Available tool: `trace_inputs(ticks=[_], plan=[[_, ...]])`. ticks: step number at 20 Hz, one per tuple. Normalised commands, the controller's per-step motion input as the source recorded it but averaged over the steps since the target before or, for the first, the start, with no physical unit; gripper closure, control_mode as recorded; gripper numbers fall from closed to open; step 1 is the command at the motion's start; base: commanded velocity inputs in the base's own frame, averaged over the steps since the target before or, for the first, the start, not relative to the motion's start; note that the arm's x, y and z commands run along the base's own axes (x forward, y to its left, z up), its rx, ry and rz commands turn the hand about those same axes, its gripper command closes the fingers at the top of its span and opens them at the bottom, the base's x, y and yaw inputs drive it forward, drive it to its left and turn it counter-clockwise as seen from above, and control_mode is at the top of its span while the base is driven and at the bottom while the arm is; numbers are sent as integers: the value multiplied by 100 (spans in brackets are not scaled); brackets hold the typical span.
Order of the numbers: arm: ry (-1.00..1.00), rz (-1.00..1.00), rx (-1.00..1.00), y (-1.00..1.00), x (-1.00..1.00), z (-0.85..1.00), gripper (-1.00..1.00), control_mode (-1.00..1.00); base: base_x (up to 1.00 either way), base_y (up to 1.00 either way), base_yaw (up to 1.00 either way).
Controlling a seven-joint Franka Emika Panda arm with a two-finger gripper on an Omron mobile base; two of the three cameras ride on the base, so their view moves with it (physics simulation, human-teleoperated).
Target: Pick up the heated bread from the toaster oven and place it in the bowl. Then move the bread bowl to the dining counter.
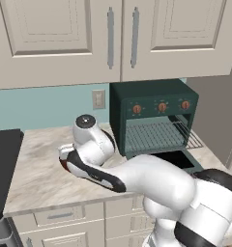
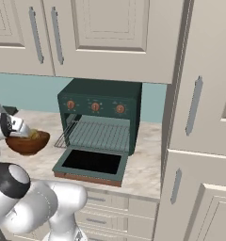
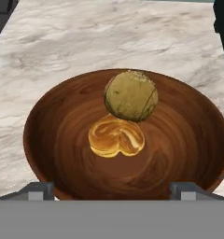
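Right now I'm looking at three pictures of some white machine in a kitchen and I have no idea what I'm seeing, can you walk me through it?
All three are rendered images of a simulated kitchen. The white machine is a robot arm on a base that can drive. Two pictures come from cameras on that base, behind the arm to its left and right. The third comes from a camera on the hand, looking along its two dark fingertips, which stand wide apart and hold nothing. On the marble worktop stands a dark green toaster oven, its door down and its rack bare. Beside it sits a brown wooden bowl. In it lie a yellowish-olive bread lump and a golden knotted bread piece.
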Motion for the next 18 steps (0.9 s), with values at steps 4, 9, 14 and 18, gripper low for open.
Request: trace_inputs(ticks=[4, 9, 14, 18], plan=[[3, -29, 4, -34, -91, 0, -100, -100, 0, 0, 0], [5, -19, 3, -3, 1, 24, -100, -100, 0, 0, 0], [2, -8, 7, -20, 30, 3, -100, -100, 0, 0, 0], [21, -1, 22, -58, 2, 0, -100, -100, 0, 0, 0]])
